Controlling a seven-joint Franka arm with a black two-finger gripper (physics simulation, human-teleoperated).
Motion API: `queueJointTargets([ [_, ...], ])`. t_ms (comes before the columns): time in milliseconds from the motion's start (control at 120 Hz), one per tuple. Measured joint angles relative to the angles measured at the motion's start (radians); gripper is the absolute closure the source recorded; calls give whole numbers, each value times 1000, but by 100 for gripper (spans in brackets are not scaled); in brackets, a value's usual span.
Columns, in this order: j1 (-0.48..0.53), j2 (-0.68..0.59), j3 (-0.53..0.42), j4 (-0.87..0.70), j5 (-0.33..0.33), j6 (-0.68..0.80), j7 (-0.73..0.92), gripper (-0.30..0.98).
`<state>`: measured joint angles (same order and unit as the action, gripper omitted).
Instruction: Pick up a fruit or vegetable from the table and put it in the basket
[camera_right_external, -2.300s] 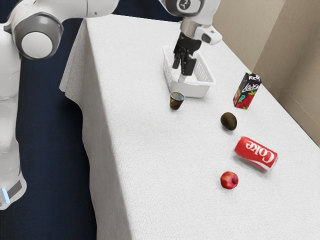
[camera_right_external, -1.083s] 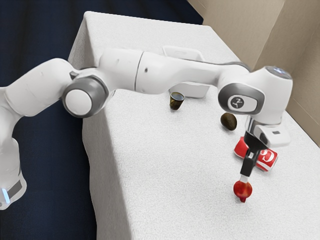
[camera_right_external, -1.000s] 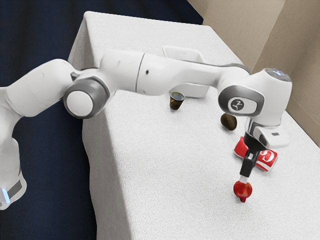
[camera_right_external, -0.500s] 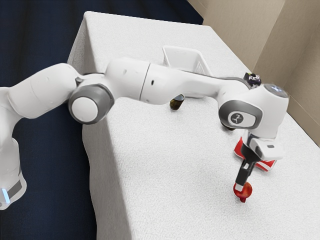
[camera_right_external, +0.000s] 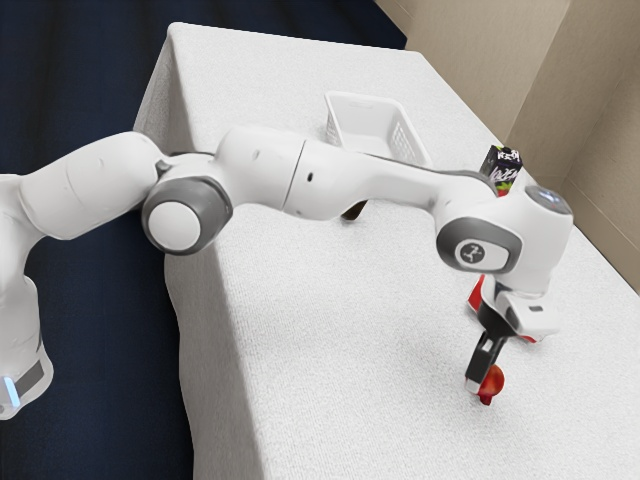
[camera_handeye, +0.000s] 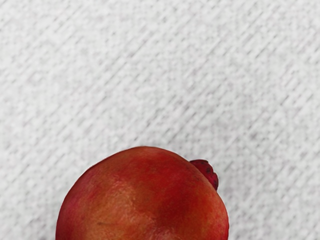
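The pomegranate (camera_right_external: 494, 382) lay on the cloth-covered table (camera_right_external: 340, 330) by the gripper (camera_right_external: 476, 386), perhaps touching it; whether the fingers stood wide or narrow, I couldn't tell. The basket (camera_right_external: 365, 115) stood well apart.

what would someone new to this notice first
Probably the big white arm, stretched across the table from the exterior view's left. Next, the round red fruit with its small crown, large in the wrist view and, in the exterior view, right by the black gripper over the white cloth. Farther off, partly hidden behind the arm, the white basket may catch the eye.
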<state>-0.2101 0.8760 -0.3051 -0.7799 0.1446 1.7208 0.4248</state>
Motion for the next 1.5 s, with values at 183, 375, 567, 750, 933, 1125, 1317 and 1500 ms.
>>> queueJointTargets([
  [183, 1, 4, 1, -4, -24, 20, 6, 0],
  [375, 2, 17, 23, -15, -43, 49, 10, 0],
  [567, 1, 22, 24, -20, -56, 76, 13, 0],
  [750, 1, 21, 25, -34, -66, 95, 15, 16],
  [933, 2, 20, 28, -40, -68, 113, 18, 36],
  [1125, -1, -127, 28, -39, -55, 65, 18, 39],
  [1317, 10, -455, 50, -171, 3, -150, 1, 37],
  [1500, 146, -705, 150, -352, 23, -289, -13, 37],
])
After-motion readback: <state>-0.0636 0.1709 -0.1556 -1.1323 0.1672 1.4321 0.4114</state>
